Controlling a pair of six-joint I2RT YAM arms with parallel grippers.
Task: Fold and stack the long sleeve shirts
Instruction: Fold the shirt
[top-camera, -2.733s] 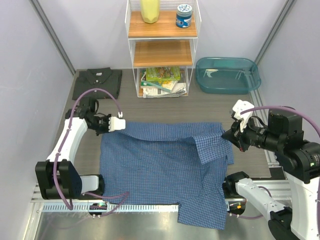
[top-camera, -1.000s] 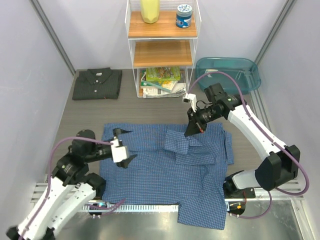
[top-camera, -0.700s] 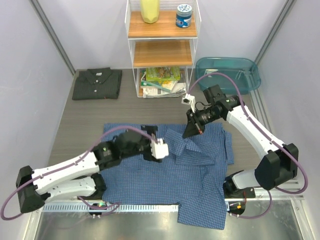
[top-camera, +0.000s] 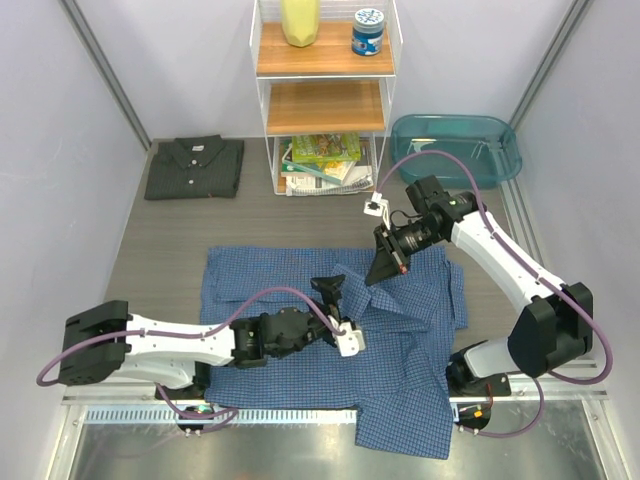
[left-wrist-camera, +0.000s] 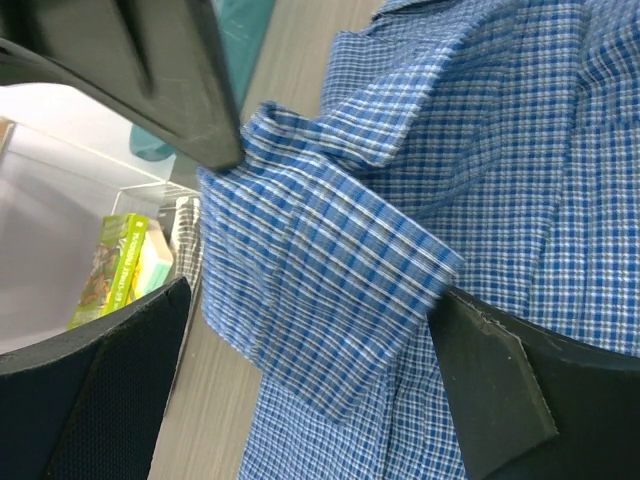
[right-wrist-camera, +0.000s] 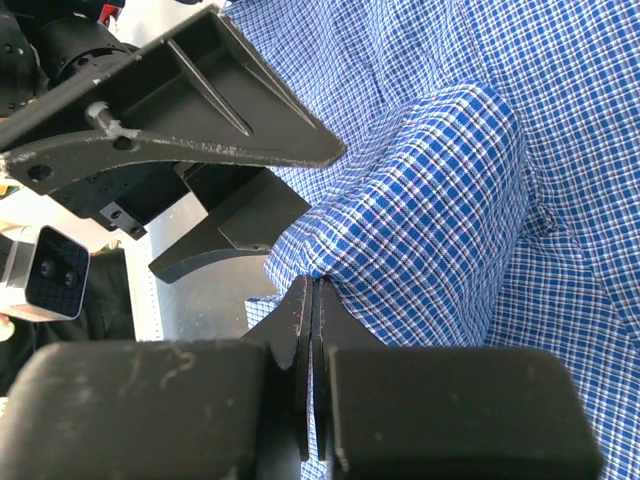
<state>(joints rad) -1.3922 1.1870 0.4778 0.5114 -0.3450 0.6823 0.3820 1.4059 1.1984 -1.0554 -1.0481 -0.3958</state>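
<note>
Top view: the blue checked shirt (top-camera: 270, 330) lies spread on the table (top-camera: 160, 260) at the near middle, with one sleeve (top-camera: 405, 298) drawn in across its body. The dark grey shirt (top-camera: 194, 167) sits folded at the far left corner. The right gripper (top-camera: 381, 272) is clenched on the cuff (top-camera: 354, 281), holding it well above the body, much where it was a second ago. The change is the left gripper (top-camera: 333, 296): it has swung from the shirt's left edge across to the cuff, jaws spread wide. Left wrist view: the cuff hangs between our two open fingers (left-wrist-camera: 110, 390), and nothing is pinched. Right wrist view: the fingertips (right-wrist-camera: 300, 320) are closed on a fold of checked cloth. We judge that a handover or a two-handed sleeve fold is being set up. Stacking is not yet done.
</note>
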